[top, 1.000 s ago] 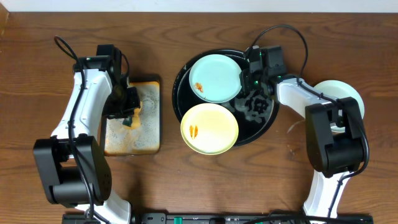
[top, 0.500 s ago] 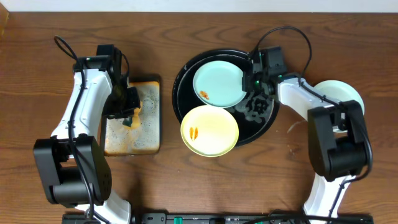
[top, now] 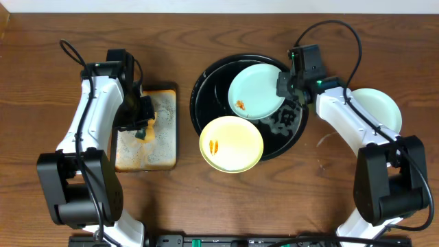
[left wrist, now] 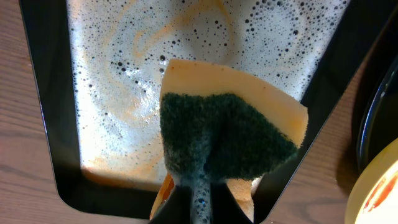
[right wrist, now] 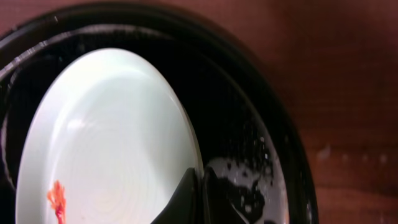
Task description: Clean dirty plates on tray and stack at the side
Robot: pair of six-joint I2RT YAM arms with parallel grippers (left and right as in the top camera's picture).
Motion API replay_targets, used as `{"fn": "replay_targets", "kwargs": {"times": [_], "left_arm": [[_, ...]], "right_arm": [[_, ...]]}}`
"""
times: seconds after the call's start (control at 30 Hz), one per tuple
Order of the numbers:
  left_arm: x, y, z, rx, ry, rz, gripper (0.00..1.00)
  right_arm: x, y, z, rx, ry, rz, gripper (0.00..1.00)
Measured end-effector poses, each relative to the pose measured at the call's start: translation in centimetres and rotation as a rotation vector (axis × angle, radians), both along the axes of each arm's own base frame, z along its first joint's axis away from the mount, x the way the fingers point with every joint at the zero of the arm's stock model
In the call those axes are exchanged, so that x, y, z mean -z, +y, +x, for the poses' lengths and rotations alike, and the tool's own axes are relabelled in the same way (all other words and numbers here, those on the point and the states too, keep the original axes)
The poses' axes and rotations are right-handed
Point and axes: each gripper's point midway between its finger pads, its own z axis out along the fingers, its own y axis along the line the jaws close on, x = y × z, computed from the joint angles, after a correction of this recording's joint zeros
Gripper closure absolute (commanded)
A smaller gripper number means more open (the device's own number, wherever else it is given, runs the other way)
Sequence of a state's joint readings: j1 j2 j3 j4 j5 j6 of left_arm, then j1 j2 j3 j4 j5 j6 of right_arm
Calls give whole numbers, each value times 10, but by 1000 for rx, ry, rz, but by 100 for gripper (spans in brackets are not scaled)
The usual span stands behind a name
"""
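Sponge (left wrist: 230, 140) sits pinched in the left hand (left wrist: 202, 199) above the foamy metal tray (left wrist: 43, 112). Over the black tray (top: 206, 89), the right hand (right wrist: 200, 186) nips a smeared blue-green plate (top: 255, 90) by its rim; that thin, wet grip could slip, dropping it onto the yellow plate (top: 231, 143).

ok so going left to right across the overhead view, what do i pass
rusty metal tray → yellow plate → smeared blue-green plate → right gripper → second blue-green plate

- My gripper (left wrist: 200, 198) pinches a yellow-and-green sponge (left wrist: 227, 134) above the foamy metal tray (left wrist: 50, 130).
- A smeared yellow plate (left wrist: 380, 186) peeks in at the right.
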State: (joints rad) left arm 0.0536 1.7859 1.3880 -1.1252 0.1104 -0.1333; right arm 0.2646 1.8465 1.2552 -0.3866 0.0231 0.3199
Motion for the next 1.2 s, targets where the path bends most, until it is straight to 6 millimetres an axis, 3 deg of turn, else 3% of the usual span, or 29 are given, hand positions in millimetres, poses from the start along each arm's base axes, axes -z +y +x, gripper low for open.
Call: {"fn": "replay_targets", "kwargs": {"times": [0.17,0.23,0.37,0.53,0.63,0.8,1.0,1.13,1.2], "left_arm": [[0,0,0,0,0,0,92],[0,0,0,0,0,0,92],[0,-1,0,0,0,-6,92],[0,-2,0,-1,-1,-14,92],[0,-2,0,-1,-1,-14,92],[0,-3,2,-1,-6,-20,90],[0,-3,17,2,-70,-18,83],[2,-2,39,6,-163,-13,78],[6,-2,41,5,-175,-13,78]], "right_arm": [[6,4,-12,5,47,-10,69],[9,9,-18,-2,68,-17,63],[4,21,-12,-74,17,-36,69],[-12,32,7,-204,-103,-69,90],[-13,35,8,-254,-114,-80,94],[-4,33,4,-289,-87,-99,95],[26,26,-7,-296,16,-82,85],[18,32,-9,-316,9,-30,83],[0,34,-11,-329,-15,1,83]]}}
